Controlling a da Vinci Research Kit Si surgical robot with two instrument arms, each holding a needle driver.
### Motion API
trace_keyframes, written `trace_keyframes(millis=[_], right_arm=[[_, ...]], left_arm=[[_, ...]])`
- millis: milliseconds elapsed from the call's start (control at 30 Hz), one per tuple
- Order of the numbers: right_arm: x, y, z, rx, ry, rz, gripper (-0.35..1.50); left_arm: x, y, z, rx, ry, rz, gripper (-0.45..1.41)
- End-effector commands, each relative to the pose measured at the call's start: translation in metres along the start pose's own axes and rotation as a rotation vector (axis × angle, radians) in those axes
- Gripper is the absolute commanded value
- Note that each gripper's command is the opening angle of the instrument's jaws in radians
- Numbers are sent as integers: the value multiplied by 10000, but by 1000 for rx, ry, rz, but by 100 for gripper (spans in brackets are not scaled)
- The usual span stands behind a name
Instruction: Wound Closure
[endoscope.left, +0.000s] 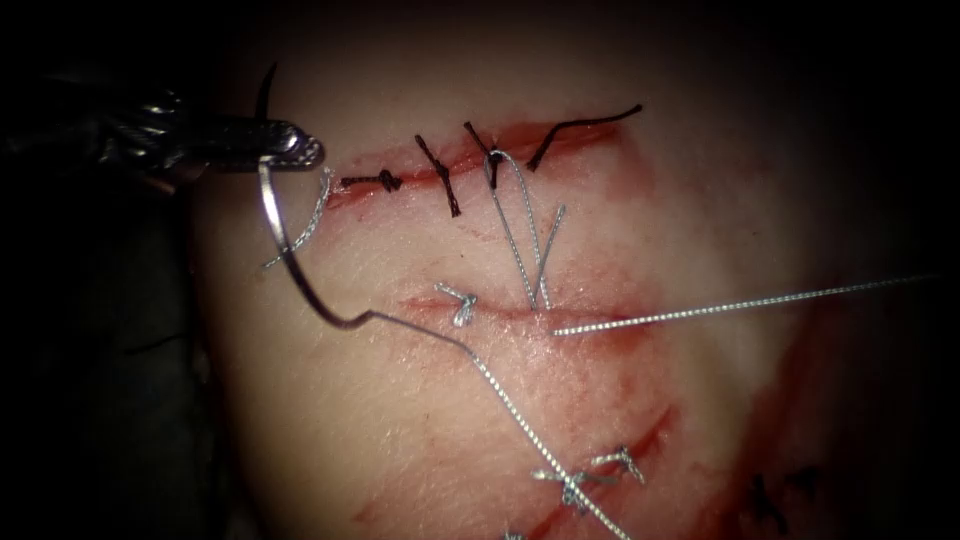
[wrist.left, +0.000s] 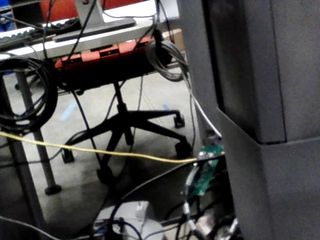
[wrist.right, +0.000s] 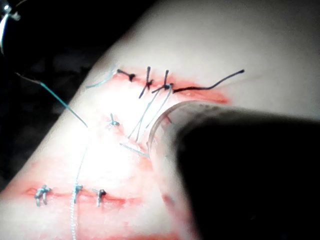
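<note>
Left arm's dark metal needle driver (endoscope.left: 295, 150) comes in from 9 o'clock, jaws pinched tight on the curved steel needle (endoscope.left: 290, 250) near its pointed end; the needle hangs free of the pale pink pork-belly tissue (endoscope.left: 620, 400), arcing down toward 5 o'clock off the middle cut's left end. Silvery braided thread (endoscope.left: 520, 420) runs from the needle's tail down to 6 o'clock, w/ another strand leaving the middle cut (endoscope.left: 520, 312) toward 3 o'clock. Dark stitches (endoscope.left: 440, 175) sit along the upper cut.

Office chair (wrist.left: 131, 120) w/ black wheeled base is standing on grey floor (wrist.left: 75, 175). Yellow cable (wrist.left: 100, 151) is running across; black cables (wrist.left: 22, 95) are hanging coiled nearby.
</note>
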Motion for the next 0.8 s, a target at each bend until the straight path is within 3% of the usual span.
trace_keyframes(millis=[33, 67, 100, 167, 233, 300, 333, 367, 400, 500, 533, 567, 600, 667, 700, 733, 800], right_arm=[[10, 0, 3, -10, 1, 1, 24], [14, -1, 3, -11, 9, 6, 81], [17, -2, 1, -9, 17, 11, 116], [26, -5, -6, 1, 58, 28, 137], [32, -7, -18, 17, 113, 13, 137], [49, -11, -40, 39, 217, -37, 120], [49, -11, -40, 39, 217, -37, 120], [76, -13, -61, 51, 316, -40, 130], [88, -14, -70, 53, 366, -36, 132], [133, -15, -96, 76, 540, -5, 121], [157, -12, -105, 109, 630, 34, 121], [157, -12, -105, 109, 630, 34, 121], [199, -3, -111, 107, 752, 107, 113], [229, 3, -107, 84, 792, 150, 113], [229, 3, -107, 84, 792, 150, 113], [261, 12, -97, 54, 871, 219, 106], [274, 19, -89, 72, 893, 324, 93]], left_arm=[[2, -6, 3, 0, 0, 1, -45], [2, -6, 3, 0, 0, 1, -45], [2, -7, 4, 0, 0, 1, -45], [2, -7, 4, 0, 0, 1, -45], [2, -7, 4, 0, 0, 1, -45], [1, -7, 4, 0, -1, 2, -45], [1, -7, 4, 0, -1, 2, -45], [1, -9, 4, 4, -1, 3, -45], [1, -9, 4, 3, -4, 3, -45], [0, -9, 5, 2, -7, 3, -45], [0, -9, 5, 2, -7, 3, -45], [0, -9, 5, 2, -7, 3, -45], [0, -9, 5, 5, -8, 3, -45], [0, -10, 5, 8, -9, 3, -45], [0, -10, 5, 8, -9, 3, -45], [0, -9, 6, 8, -9, 2, -45], [-1, -9, 6, 8, -9, 2, -45]])
